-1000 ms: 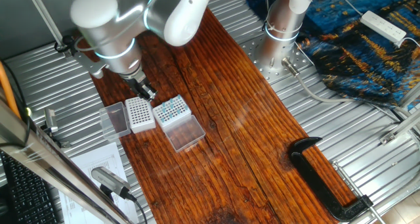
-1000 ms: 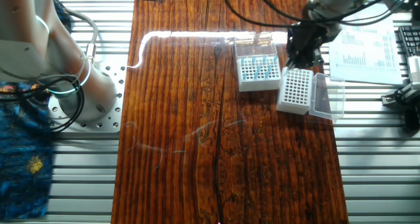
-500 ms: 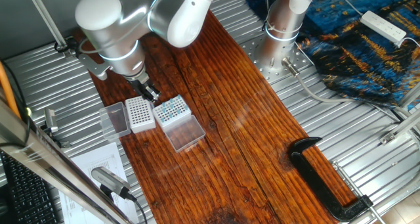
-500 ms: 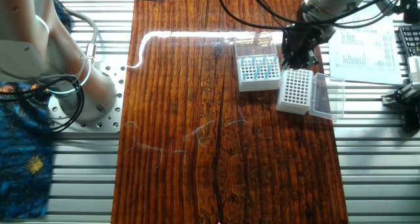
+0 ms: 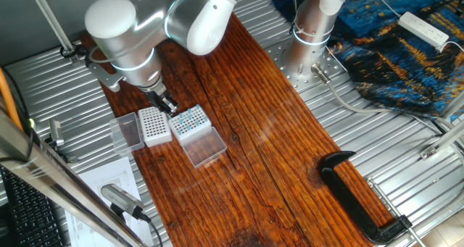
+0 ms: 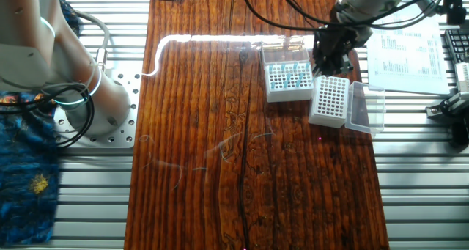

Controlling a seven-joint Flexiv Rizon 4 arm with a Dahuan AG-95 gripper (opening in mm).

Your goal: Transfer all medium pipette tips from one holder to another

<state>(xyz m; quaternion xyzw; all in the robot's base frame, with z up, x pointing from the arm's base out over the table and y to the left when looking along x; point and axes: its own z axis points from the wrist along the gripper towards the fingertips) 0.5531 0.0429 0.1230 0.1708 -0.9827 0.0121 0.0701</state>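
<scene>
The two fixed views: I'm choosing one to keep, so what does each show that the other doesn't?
Only the view with the papers at lower left shows the black C-shaped clamp and white power strip. Only the other shows the glare stripe across the wood. Both share the white-sided perforated rack, the clear-sided rack with teal tips and the end effector.

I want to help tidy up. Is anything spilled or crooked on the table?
Nothing is spilled. The white rack sits a bit turned next to the clear rack, which lies square to the table edge. Both lids are open. The gripper hangs close by the racks.
</scene>
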